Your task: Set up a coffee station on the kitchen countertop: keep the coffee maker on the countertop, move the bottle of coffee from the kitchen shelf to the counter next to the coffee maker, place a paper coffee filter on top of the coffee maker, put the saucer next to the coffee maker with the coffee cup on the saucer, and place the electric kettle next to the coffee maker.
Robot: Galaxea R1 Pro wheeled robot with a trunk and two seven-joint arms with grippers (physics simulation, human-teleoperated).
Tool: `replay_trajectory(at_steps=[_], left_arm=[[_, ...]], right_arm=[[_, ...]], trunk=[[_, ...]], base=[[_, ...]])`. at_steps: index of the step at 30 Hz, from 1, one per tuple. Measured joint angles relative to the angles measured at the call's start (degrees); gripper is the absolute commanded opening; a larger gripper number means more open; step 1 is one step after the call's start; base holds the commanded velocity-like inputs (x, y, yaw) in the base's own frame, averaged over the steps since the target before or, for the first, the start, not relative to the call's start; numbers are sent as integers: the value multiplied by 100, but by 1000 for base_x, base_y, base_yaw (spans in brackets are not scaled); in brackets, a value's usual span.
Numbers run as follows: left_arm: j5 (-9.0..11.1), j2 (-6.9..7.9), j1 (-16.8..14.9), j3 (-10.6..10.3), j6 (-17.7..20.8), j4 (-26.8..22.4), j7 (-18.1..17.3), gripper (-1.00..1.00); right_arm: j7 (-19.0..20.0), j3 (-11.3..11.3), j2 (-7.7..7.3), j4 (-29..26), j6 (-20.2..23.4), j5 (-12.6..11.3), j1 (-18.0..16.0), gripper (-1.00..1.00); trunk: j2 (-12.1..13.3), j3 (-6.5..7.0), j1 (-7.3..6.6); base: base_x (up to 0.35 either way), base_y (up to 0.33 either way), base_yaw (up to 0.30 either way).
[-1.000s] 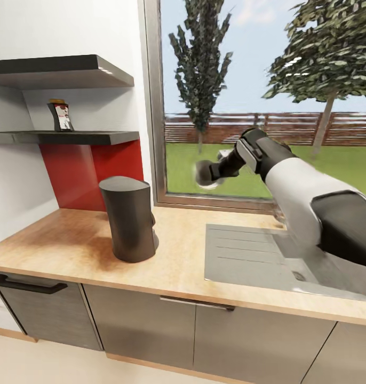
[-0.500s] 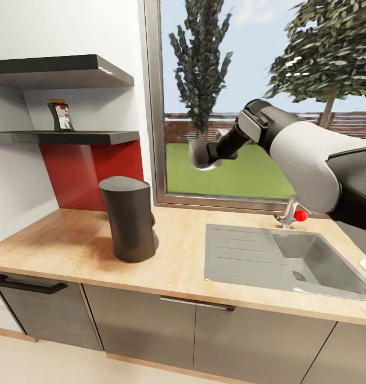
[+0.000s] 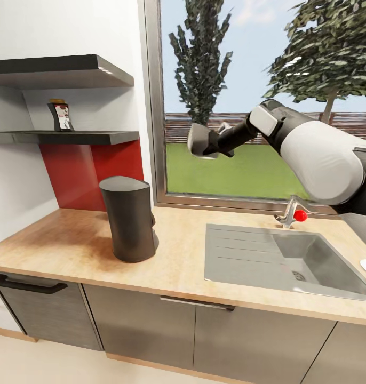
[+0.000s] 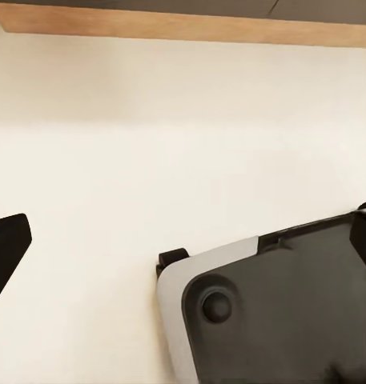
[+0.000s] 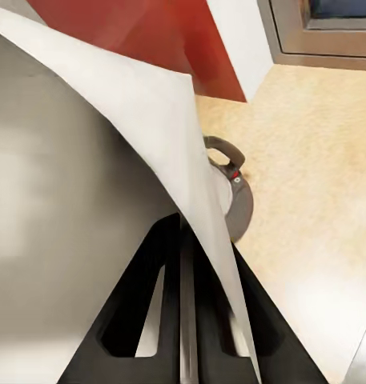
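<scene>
- Head view: our right jaws (image 3: 200, 143) are clamped on the filter (image 3: 196, 140), held in the air before the window, above and right of the coffee maker (image 3: 128, 217) on the worktop (image 3: 177, 266). The coffee bottle (image 3: 60, 116) stands on the shelf (image 3: 71, 137).
- Left wrist view: floor (image 4: 150, 160); we cannot tell how the left jaws stand.
- Right wrist view: the filter (image 5: 78, 200) is pinched between closed fingers (image 5: 142, 312).

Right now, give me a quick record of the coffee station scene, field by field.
held item: paper coffee filter, pinched in the right gripper
right arm: raised in front of the window, above the kitchen countertop
coffee maker: upright on the countertop, top bare
bottle of coffee: on the kitchen shelf
sink: inset right of the coffee maker
left gripper: state unclear
</scene>
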Motion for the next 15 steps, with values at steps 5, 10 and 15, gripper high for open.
replay_trajectory(at_steps=[5,10,15], left_arm=[[3,0,-5,1,-3,117,3,100],[4,-4,-3,5,-4,130,195,100],[4,-33,-2,12,-6,132,410,100]], right_arm=[[0,-34,-13,0,0,0,-4,-100],[1,-34,-15,0,1,0,-6,-100],[1,-29,-16,0,1,0,2,-100]], trunk=[[-1,0,-3],[-1,0,-3],[-1,0,-3]], base=[[243,0,0],[312,97,0],[297,204,0]])
